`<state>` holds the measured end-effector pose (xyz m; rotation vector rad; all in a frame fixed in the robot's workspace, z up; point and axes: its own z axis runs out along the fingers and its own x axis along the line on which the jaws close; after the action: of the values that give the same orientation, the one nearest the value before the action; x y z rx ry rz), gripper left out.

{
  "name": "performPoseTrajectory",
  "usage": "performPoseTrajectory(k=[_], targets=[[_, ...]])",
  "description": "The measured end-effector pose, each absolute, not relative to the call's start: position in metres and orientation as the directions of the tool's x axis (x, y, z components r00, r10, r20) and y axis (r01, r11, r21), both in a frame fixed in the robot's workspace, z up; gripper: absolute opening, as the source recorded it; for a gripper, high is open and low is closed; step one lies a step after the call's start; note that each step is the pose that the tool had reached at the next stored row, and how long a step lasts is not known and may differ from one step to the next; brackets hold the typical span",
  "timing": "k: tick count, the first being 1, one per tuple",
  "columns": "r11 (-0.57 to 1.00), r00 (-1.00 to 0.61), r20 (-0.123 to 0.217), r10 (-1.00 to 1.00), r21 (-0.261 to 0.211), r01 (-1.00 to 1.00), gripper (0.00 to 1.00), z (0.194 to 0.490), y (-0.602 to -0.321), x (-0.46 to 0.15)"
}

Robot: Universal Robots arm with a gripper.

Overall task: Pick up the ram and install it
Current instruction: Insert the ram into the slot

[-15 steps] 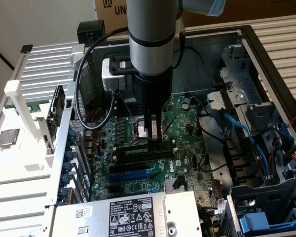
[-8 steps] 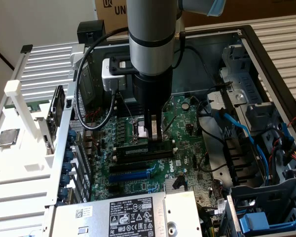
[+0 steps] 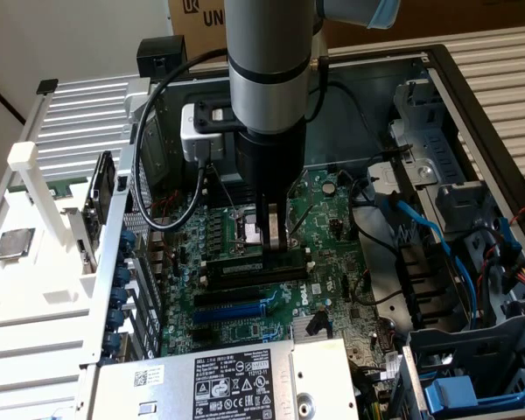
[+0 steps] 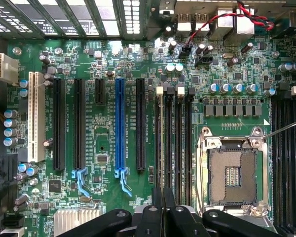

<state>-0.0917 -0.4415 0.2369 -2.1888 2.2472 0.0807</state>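
Now, seen from the exterior view, the arm (image 3: 267,52) reaches straight down into the open computer case (image 3: 472,105), and the gripper (image 3: 276,249) stands over the motherboard (image 3: 319,289) at the bank of memory slots. The ram (image 3: 245,268) lies lengthwise in that bank, running from about 9 o'clock to 3 o'clock under the fingertips, its label facing the camera. The claw is drawn narrow, one finger on each side of the stick's upper edge. In the wrist view the two black fingers (image 4: 155,212) stand almost together over the slots, so the gripper (image 4: 163,197) reads as closed on the ram. Whether the stick is pressed fully home I cannot tell. The open CPU socket (image 4: 233,175) sits beside the slot bank; in the exterior view it shows at 11 o'clock of the fingertips, partly behind them. A blue expansion slot (image 3: 232,308) lies at 6 o'clock of the ram, with its wrist-view counterpart (image 4: 120,126) among black ones. The power supply (image 3: 236,381), label up, fills the 6 o'clock edge of the exterior view. A square silver chip (image 3: 15,243) rests on the white tray (image 3: 35,289) outside the case at 9 o'clock. Blue cables (image 3: 429,232) run through the drive bay at 3 o'clock.
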Motion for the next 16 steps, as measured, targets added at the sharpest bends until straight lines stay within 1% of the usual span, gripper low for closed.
performPoseTrajectory(k=[16], targets=[[0.026, -0.027, -0.038, -0.999, 0.034, -0.999, 0.12, 0.2322, -0.4415, -0.0917]])
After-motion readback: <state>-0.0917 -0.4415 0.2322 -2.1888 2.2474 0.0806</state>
